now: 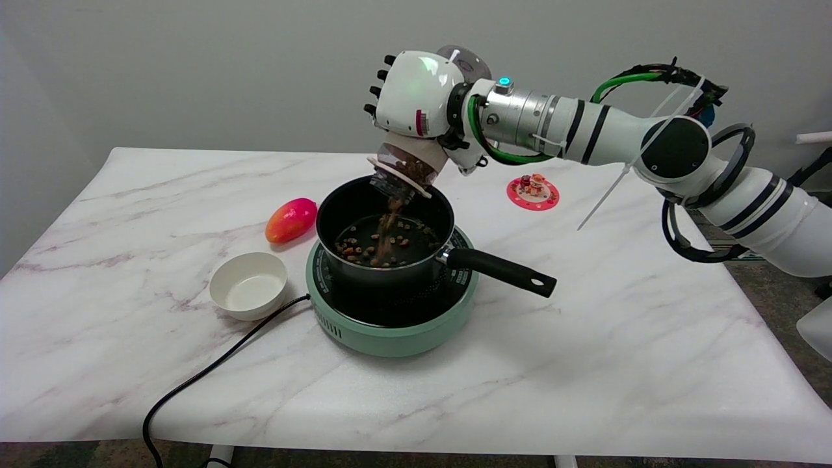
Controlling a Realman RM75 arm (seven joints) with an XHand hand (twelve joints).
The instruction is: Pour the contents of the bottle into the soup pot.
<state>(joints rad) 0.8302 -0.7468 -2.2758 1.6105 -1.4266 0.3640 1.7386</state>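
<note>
hand label: a small red-and-white sticker sits on the side of the right hand (416, 94), near the wrist; its print is too small to read.
cooker markings: white printing runs around the dark top ring of the green cooker (390, 325), on either side of the soup pot (383, 224); no letters or numbers can be made out.
round disc: the red disc (533, 193) on the surface (585, 338) carries small coloured figures, with no legible text.
bottle: the bottle (406, 170) shows no readable label.
overall: nothing in view can actually be read.
</note>
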